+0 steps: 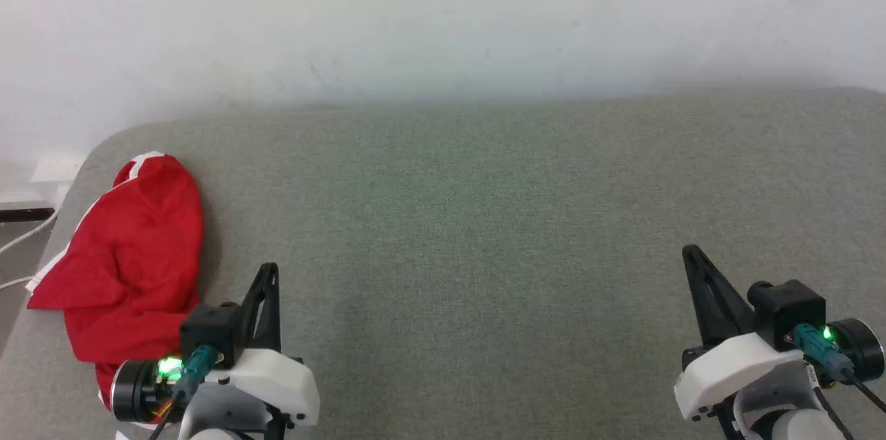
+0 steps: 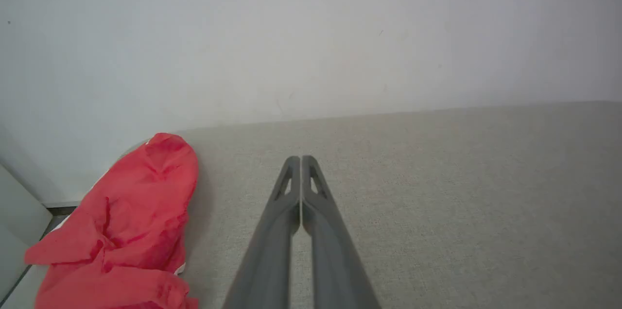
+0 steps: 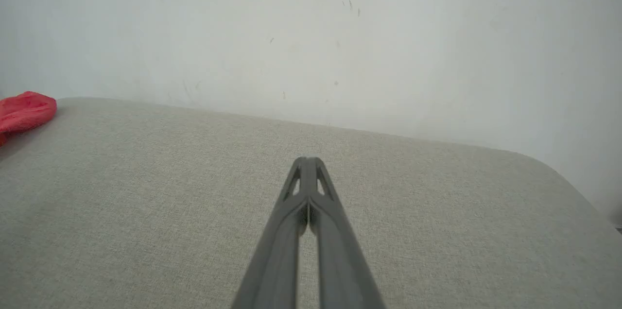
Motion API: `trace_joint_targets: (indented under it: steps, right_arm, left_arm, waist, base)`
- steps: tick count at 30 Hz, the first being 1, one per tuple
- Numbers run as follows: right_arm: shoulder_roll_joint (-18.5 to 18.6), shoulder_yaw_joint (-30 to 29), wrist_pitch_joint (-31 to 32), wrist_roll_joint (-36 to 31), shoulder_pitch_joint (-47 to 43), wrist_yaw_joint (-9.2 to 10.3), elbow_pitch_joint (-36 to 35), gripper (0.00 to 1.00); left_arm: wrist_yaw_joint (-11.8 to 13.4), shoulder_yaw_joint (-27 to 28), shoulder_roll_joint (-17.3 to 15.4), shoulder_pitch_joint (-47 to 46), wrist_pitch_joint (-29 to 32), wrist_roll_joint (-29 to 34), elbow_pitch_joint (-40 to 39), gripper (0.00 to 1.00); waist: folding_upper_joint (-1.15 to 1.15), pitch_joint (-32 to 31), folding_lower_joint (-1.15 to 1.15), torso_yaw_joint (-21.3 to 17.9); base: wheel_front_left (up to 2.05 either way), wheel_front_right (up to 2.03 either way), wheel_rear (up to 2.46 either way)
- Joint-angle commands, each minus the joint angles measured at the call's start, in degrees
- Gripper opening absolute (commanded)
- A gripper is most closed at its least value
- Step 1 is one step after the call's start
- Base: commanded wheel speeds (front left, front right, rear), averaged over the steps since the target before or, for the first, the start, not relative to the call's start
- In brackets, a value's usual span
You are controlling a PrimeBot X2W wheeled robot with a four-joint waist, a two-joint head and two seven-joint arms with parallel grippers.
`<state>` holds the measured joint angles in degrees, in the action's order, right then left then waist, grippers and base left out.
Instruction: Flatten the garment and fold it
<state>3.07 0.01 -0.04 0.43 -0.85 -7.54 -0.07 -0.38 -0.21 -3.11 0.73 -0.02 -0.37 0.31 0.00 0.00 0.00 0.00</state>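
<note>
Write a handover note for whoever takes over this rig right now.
Left gripper: shut, empty, just right of the shorts.
Right gripper: shut, empty, far from them.
Shorts: a crumpled heap at the left edge of the grey surface.
Done: nothing yet, the shorts are neither flattened nor folded.
Left: grasp, spread flat, fold.

We carry long black triangular fingers (image 1: 266,305) on our left pincer (image 1: 270,269) and right pincer (image 1: 690,253), and behind each sit a white shell (image 1: 273,378), a black block (image 1: 210,333), a teal plug (image 1: 197,362) glowing green and thin cables (image 1: 865,390).
</note>
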Motion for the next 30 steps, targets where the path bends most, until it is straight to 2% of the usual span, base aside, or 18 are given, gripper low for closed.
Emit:
trace_joint_targets:
  steps: [1,23,24,30]
  right_arm:
    - [-0.2,0.0,0.0,-0.4,0.9,0.05,0.1,0.0]
    - [-0.2,0.0,0.0,-0.4,0.9,0.05,0.1,0.0]
    - [0.0,0.0,0.0,0.0,0.0,0.0,0.0,1.0]
    - [0.0,-0.2,-0.7,0.6,-0.3,0.0,0.0,1.0]
  left_arm:
    - [0.4,0.2,0.2,-0.7,0.0,0.4,-0.3,0.0]
    - [0.4,0.2,0.2,-0.7,0.0,0.4,-0.3,0.0]
    - [0.0,0.0,0.0,0.0,0.0,0.0,0.0,1.0]
    - [-0.1,-0.7,0.0,-0.3,-0.7,-0.7,0.5,1.0]
  waist:
    - [0.0,0.0,0.0,0.0]
    - [0.0,0.0,0.0,0.0]
    - [0.0,0.0,0.0,0.0]
    - [0.0,0.0,0.0,0.0]
  base:
    - [0.0,0.0,0.0]
    - [0.0,0.0,0.0]
    - [0.0,0.0,0.0]
    - [0.0,0.0,0.0]
